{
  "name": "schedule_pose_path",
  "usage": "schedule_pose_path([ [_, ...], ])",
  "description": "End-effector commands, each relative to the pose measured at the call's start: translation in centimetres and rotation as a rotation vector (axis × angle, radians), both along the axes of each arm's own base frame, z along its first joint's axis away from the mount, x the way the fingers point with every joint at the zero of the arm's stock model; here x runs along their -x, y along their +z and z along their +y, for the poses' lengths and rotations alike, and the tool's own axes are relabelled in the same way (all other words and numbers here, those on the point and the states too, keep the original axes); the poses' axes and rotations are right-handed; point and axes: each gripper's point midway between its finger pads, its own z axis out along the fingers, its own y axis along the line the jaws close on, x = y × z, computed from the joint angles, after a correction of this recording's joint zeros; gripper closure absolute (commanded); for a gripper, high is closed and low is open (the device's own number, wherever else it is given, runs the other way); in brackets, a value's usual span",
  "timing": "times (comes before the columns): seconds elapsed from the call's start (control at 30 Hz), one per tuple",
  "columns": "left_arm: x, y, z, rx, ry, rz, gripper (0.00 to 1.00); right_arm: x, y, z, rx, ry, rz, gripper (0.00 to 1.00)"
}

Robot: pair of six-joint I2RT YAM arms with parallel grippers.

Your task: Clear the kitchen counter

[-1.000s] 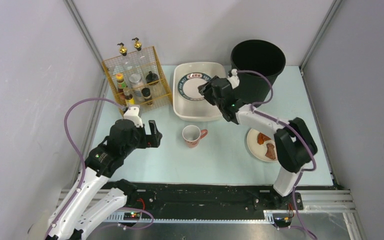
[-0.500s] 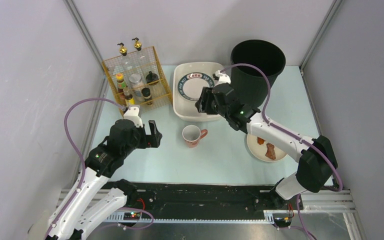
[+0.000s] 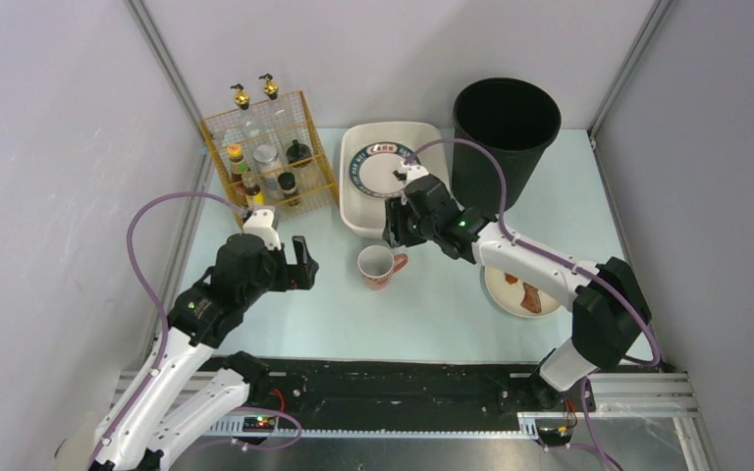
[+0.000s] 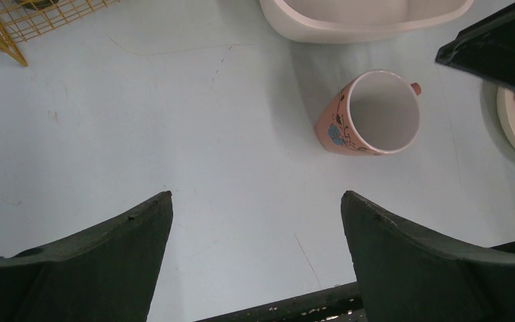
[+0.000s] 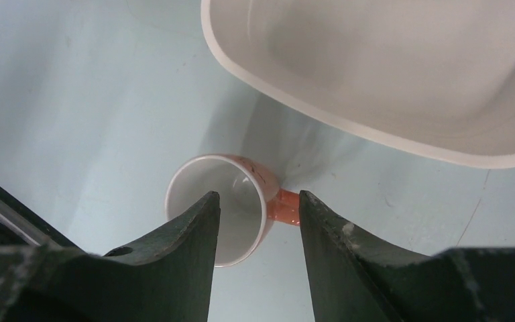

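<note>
The kitchen counter (image 3: 432,314) is a pale mint-blue top framed by grey rails, enclosed by plain grey walls, and it takes up the whole working area ahead of the two arm bases.

Items noted on it:
- Far left corner: a yellow wire rack (image 3: 329,167) holding several bottles (image 3: 265,162).
- Middle of the far edge: a white basin (image 3: 358,221) with a patterned plate (image 3: 378,169) lying inside it.
- Far right corner: a black bin (image 3: 506,123), upright, just beside the basin.
- Centre of the counter: a pink mug (image 3: 378,265), upright, mouth up, handle towards the right, standing near the basin's near wall but apart from it.
- Near the right edge: a pale dish (image 3: 496,287) carrying brown food scraps (image 3: 530,291).

The left gripper (image 4: 256,194) hangs over the left part of the counter with its jaws spread wide and nothing between them; the mug lies to the right of it.

The right gripper (image 5: 258,194) is above the mug, by the basin's near wall. Its jaws are part-way apart and grasp nothing; its wrist view shows the mug's rim and handle through the gap, below the fingertips.
</note>
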Motion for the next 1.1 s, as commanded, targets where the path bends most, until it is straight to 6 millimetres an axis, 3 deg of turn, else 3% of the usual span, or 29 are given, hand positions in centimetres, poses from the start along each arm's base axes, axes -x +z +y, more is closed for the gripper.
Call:
schedule_pose_path([
  [0.0,-0.2,0.2,0.2,-0.001,0.018,-0.012,0.02,1.0,-1.9,1.0,0.056,0.062,0.027,0.49],
  [0.43,0.0,1.0,0.8,0.007,0.043,-0.051,0.02,1.0,-4.7,2.5,0.171,0.077,0.019,0.51],
  [0.63,-0.1,0.9,0.7,0.006,0.038,-0.045,0.02,0.6,-5.9,2.9,0.224,0.074,0.013,0.57],
  [0.8,-0.1,0.8,0.7,0.005,0.035,-0.043,0.02,0.4,-6.3,3.1,0.248,0.076,0.004,0.72],
  [0.9,-0.1,0.8,0.7,0.004,0.037,-0.043,0.02,0.1,-6.2,2.9,0.260,0.067,-0.005,0.92],
  [0.97,-0.1,0.9,0.7,0.005,0.037,-0.044,0.02,0.2,-5.7,2.9,0.257,0.063,-0.012,1.00],
  [1.07,-0.1,0.9,0.7,0.005,0.036,-0.043,0.02,0.5,-4.3,3.0,0.237,0.063,-0.033,1.00],
])
